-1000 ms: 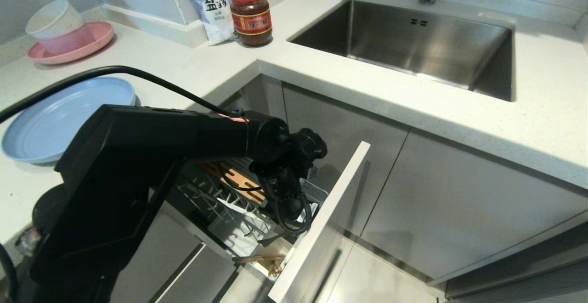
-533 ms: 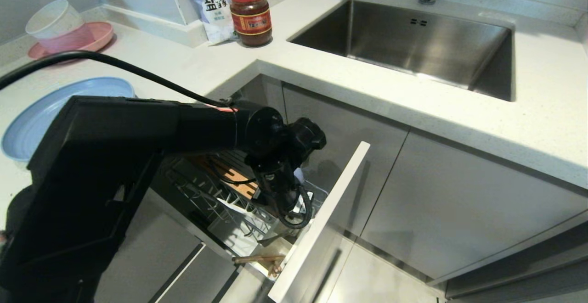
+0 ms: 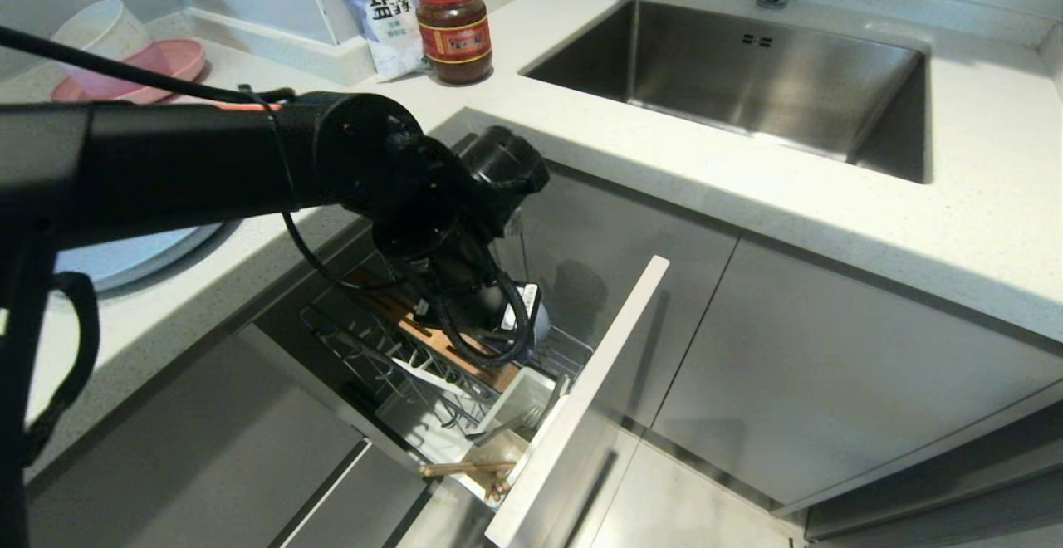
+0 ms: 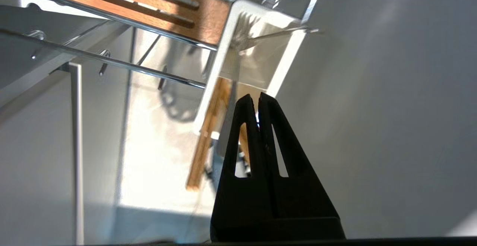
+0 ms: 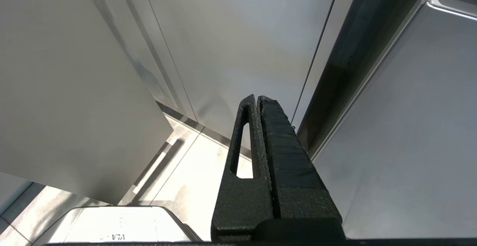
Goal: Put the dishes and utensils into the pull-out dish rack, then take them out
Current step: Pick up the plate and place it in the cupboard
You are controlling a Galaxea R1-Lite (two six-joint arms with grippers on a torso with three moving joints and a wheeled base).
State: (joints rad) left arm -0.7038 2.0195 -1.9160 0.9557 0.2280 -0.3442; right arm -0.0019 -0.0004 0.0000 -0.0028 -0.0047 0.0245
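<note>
Left pincer (image 4: pixel 258 98) pressed together above caddy (image 4: pixel 261 52); no writing legible there.

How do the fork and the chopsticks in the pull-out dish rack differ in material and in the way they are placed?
The fork is silver metal; the chopsticks are light wood. The fork stands slanted in the white cutlery caddy, its handle leaning on the rim, while the chopsticks lie nearly flat in the next section, closer to the camera in the head view. Both are slim, long utensils at the front end of the pull-out dish rack, beside its grey front panel.
</note>
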